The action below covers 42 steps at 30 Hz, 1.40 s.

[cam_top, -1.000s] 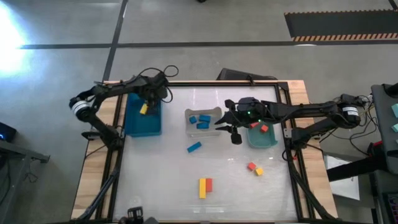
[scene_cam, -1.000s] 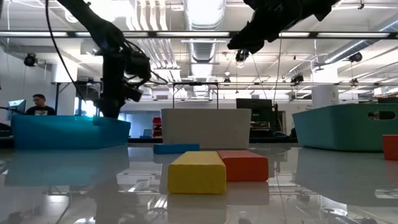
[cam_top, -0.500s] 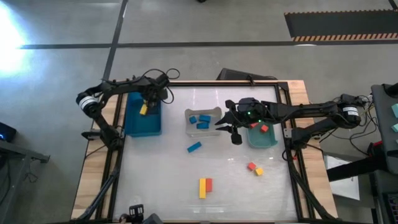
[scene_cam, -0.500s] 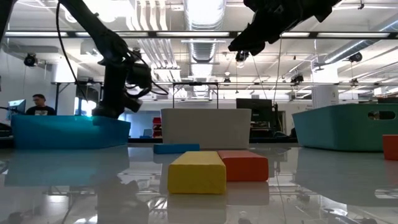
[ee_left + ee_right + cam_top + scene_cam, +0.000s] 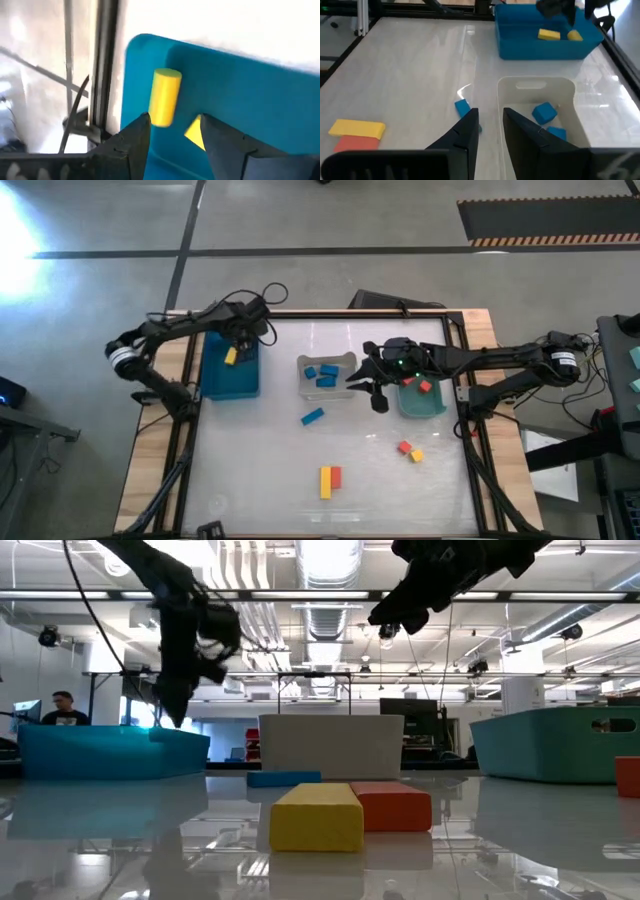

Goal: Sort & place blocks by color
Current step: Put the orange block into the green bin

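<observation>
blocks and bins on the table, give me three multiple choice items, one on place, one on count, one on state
1. Where do the yellow blocks already sorted lie?
A. blue bin
B. white bin
C. green bin

2. How many blocks lie loose on the table?
A. two
B. five
C. nine

3. The left end effector is
A. shut on a block
B. open, empty
C. out of view

Key: 1 A, two yellow pieces lie in the blue bin. 2 B, one blue, two red, two yellow lie loose. 3 B, the left wrist view shows its fingers apart, nothing between.
</observation>
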Motion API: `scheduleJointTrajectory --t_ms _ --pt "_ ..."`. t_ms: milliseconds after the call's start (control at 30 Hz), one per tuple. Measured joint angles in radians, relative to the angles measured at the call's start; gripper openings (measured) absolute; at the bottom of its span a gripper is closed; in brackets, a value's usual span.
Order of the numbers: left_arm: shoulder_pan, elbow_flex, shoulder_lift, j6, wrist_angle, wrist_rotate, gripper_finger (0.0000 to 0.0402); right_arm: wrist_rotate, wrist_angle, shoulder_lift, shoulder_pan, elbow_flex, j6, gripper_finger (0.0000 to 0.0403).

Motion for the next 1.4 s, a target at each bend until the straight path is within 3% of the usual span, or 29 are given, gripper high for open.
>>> scheduleJointTrajectory --t_ms 233,367,500,800,1033,1200,1400 --pt "-0.174 -0.035 -0.221 -0.388 0.006 0.058 0.0157 0.001 0.113 0.001 0.014 -0.078 0.094 0.0079" --pt "-0.339 -0.095 -0.337 -0.56 0.121 0.058 0.0157 0.053 0.123 0.001 0.043 -0.087 0.147 0.0074" --pt "-0.512 -0.194 -0.422 -0.637 0.317 0.059 0.0157 0.133 0.12 0.001 0.086 -0.087 0.168 0.0072" --pt "-0.775 -0.383 -0.469 -0.686 0.826 0.057 0.0157 0.141 0.078 0.001 0.19 -0.043 0.304 0.0068" --pt "-0.863 -0.453 -0.442 -0.69 1.093 0.055 0.0157 0.138 -0.149 0.001 0.292 0.012 0.542 0.0067" --pt "-0.896 -0.472 -0.418 -0.69 1.202 0.055 0.0157 0.12 -0.377 0.001 0.368 0.027 0.852 0.0067" --pt "-0.916 -0.466 -0.395 -0.69 1.221 0.054 0.0157 0.068 -0.83 0.001 0.503 0.023 1.253 0.0067"
